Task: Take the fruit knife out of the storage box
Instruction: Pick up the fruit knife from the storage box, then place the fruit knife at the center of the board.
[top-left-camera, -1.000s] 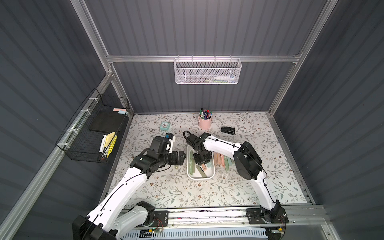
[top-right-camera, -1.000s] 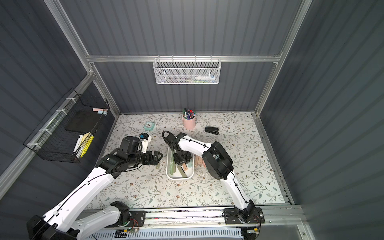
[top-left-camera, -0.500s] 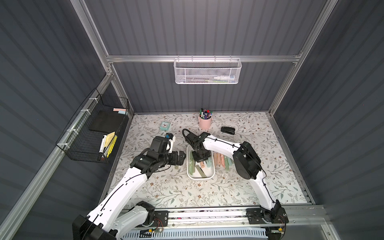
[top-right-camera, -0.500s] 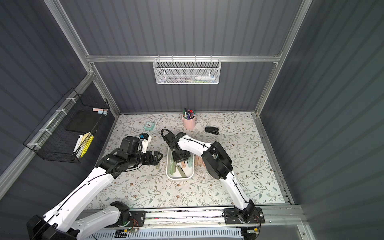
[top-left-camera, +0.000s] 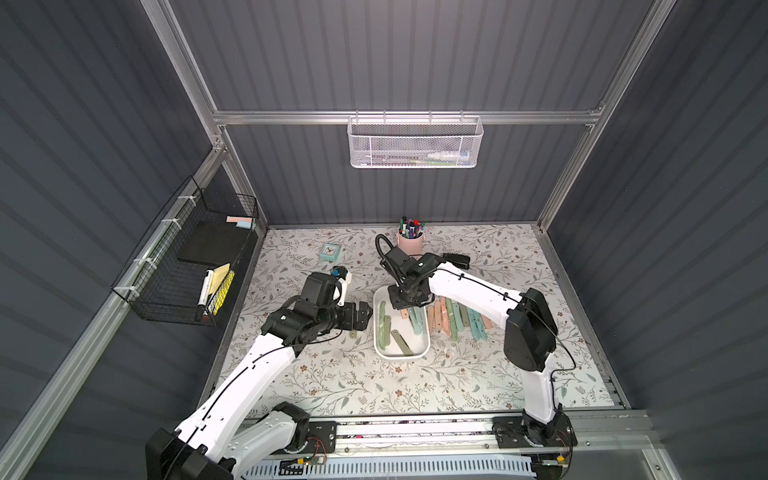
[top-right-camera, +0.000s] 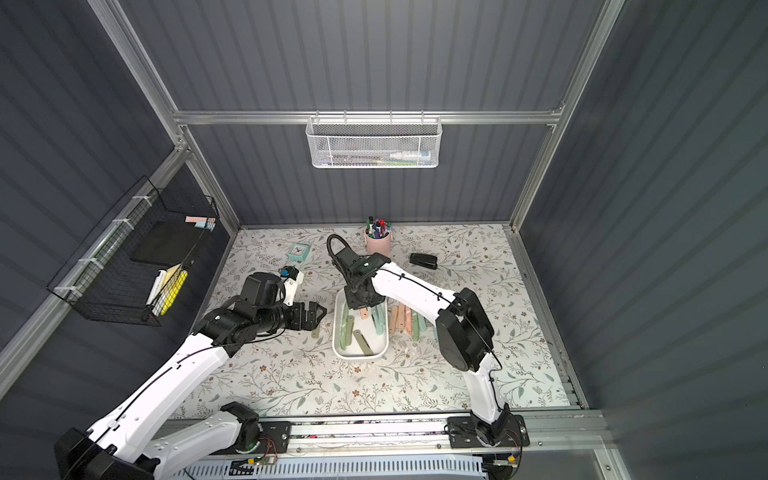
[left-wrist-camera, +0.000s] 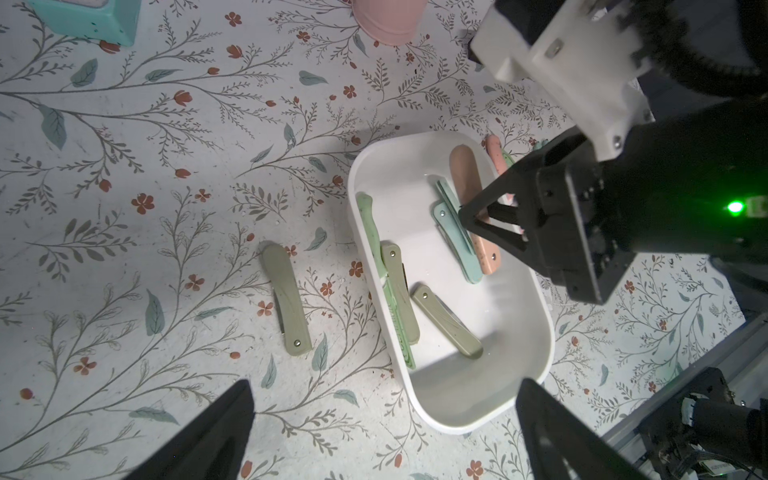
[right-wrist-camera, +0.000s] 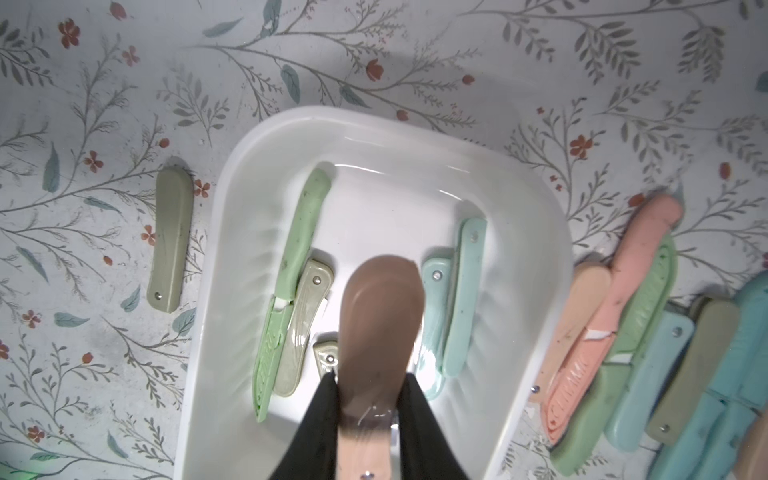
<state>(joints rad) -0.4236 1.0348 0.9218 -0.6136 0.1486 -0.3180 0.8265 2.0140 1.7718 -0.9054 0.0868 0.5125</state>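
Right gripper (right-wrist-camera: 370, 386) clamped on the peach fruit knife (right-wrist-camera: 380, 316) inside the storage box (right-wrist-camera: 224, 249), left gripper (top-left-camera: 361, 313) wide open beside it: lift straight up, clear the rim and teal knives (right-wrist-camera: 461, 299) before swinging out.

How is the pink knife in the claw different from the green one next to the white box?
The pink knife is pinched in the right gripper over the storage box; the olive knife lies loose on the table beside it. The pink knife is peachy, the olive knife dull green. Both are rounded, with a rivet at one end.
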